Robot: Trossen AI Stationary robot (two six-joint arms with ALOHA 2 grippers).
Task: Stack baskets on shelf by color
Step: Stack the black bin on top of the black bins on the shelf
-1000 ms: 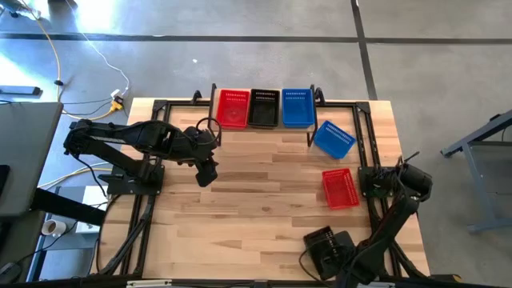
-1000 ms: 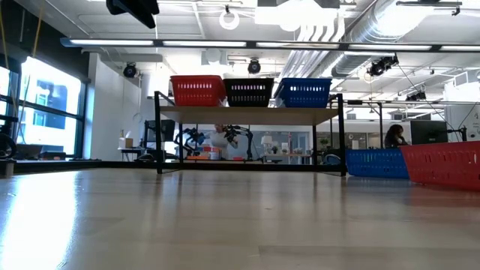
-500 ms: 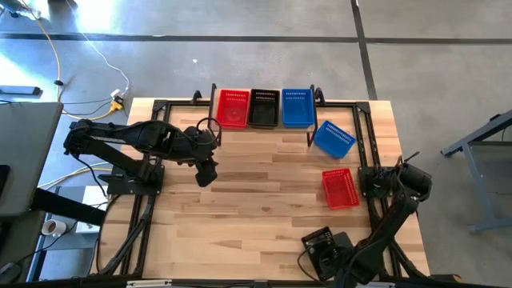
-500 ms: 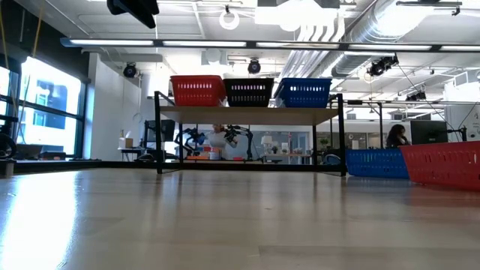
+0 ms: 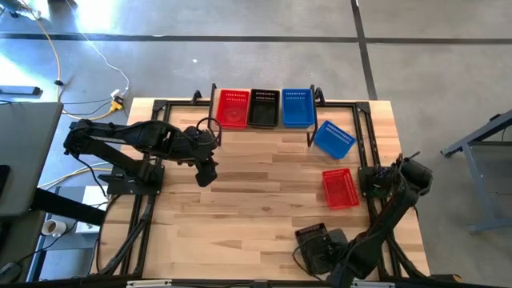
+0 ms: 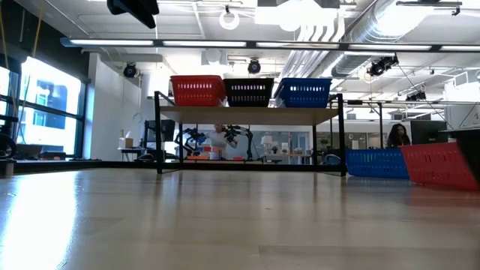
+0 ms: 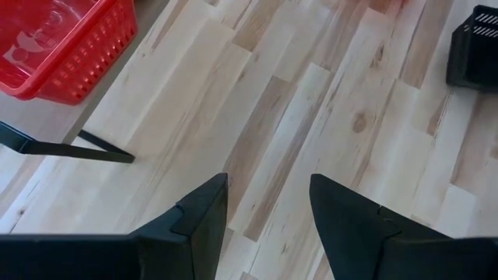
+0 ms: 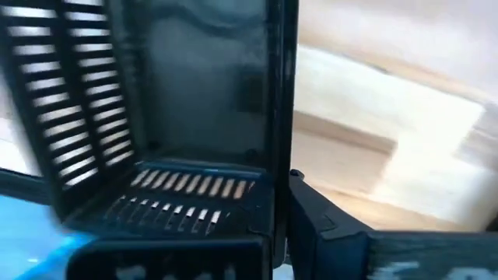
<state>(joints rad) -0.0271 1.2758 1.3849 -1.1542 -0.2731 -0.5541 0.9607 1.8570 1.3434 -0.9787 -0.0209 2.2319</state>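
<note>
High view has the shelf [image 5: 264, 128] at the far edge of the desk [image 5: 256, 200] with a red basket [image 5: 233, 107], a black basket [image 5: 264, 107] and a blue basket [image 5: 297, 107] sitting side by side on it. Two more lie on the desk off to the right: a loose blue basket [image 5: 334, 138], tilted, and a loose red basket [image 5: 340, 188] nearer the front. Right hand [image 5: 320, 244] is down at the front edge, clamped tight on the wall of another black basket [image 8: 156, 117]. Left hand [image 5: 206, 172] hangs over bare desk, fingers [image 7: 194, 218] partly open, gripping nothing.
</note>
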